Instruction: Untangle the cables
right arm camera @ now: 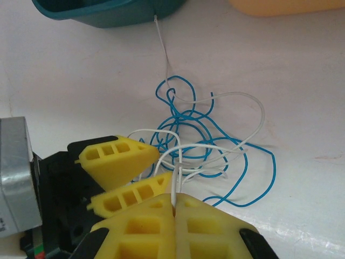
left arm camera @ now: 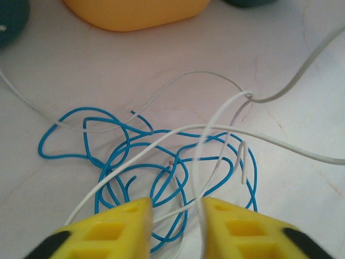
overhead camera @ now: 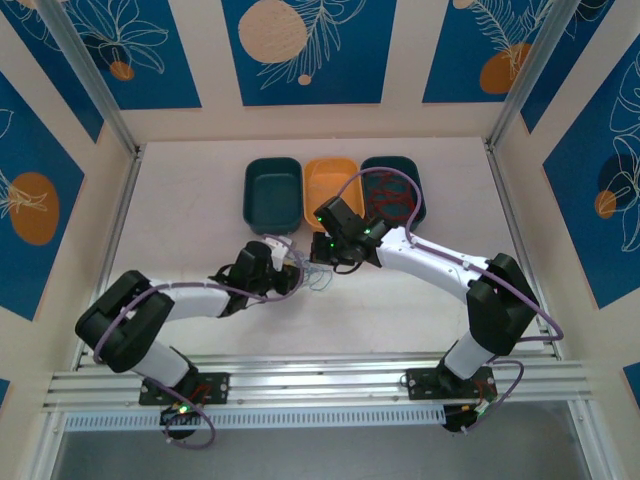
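A tangle of thin cables [overhead camera: 318, 280] lies on the white table between my two grippers. In the left wrist view a blue cable [left arm camera: 255, 191] curls in several loops, and white cable [left arm camera: 302, 150] strands cross over it. My left gripper [left arm camera: 175, 208] hangs just above the tangle, open, with white strands running through the gap between its yellow fingers. My right gripper [right arm camera: 175, 204] is shut on a white cable [right arm camera: 262, 114] that rises out of the blue cable [right arm camera: 274, 162] loops. The left gripper's fingers [right arm camera: 116, 156] sit close on its left. From above, the left gripper [overhead camera: 293, 272] and the right gripper [overhead camera: 322, 250] almost touch.
Three bins stand in a row at the back: a teal bin [overhead camera: 273, 195], an orange bin [overhead camera: 333, 185] and a second teal bin [overhead camera: 392, 165] holding a red cable [overhead camera: 388, 197]. One white strand reaches to the teal bin [right arm camera: 108, 13].
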Motion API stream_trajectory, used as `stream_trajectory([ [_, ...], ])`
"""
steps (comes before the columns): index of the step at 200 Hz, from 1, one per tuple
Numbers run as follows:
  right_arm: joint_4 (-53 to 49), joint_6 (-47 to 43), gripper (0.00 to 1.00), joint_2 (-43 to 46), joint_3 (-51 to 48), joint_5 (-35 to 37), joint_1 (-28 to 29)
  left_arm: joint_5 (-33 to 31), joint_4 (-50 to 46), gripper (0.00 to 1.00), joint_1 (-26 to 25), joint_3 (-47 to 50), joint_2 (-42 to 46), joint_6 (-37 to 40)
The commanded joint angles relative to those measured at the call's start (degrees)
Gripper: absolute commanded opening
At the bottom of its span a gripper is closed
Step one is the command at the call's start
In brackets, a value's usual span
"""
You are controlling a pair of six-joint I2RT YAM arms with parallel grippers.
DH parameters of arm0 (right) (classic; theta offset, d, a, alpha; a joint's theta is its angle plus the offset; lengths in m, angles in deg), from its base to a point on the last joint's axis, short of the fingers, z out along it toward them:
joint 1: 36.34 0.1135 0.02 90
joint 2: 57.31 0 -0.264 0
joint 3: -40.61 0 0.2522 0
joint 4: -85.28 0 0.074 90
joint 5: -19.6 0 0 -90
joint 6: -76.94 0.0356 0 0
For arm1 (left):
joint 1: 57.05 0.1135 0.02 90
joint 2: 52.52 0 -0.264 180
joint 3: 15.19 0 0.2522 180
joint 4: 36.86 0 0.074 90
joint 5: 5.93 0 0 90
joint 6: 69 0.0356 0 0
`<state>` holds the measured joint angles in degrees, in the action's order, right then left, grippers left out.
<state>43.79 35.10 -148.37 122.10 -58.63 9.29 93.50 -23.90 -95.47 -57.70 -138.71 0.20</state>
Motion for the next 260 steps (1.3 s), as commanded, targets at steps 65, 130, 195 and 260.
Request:
stream_trajectory([
  [65, -1.4, 1.3, 0.00, 4.6, -3.0, 2.4, -2.0, -1.7, -1.0, 0.00, -0.7, -2.0, 4.2, -4.3],
  [130, -4.8, 4.5, 0.00, 10.1, -7.9, 5.6, -6.8, -13.4, -14.6, 0.00, -0.2, 0.3, 19.6, -7.3],
  [195, -5.1, 5.5, 0.00, 15.3, -12.1, 5.4, -10.7, -24.8, -31.3, 0.00, 2.9, 1.6, 37.8, -8.8],
  [260, -6.5, 4.9, 0.00, 18.1, -12.9, 6.2, -12.1, -30.3, -44.1, 0.00, 7.9, 0.9, 47.5, -9.0],
])
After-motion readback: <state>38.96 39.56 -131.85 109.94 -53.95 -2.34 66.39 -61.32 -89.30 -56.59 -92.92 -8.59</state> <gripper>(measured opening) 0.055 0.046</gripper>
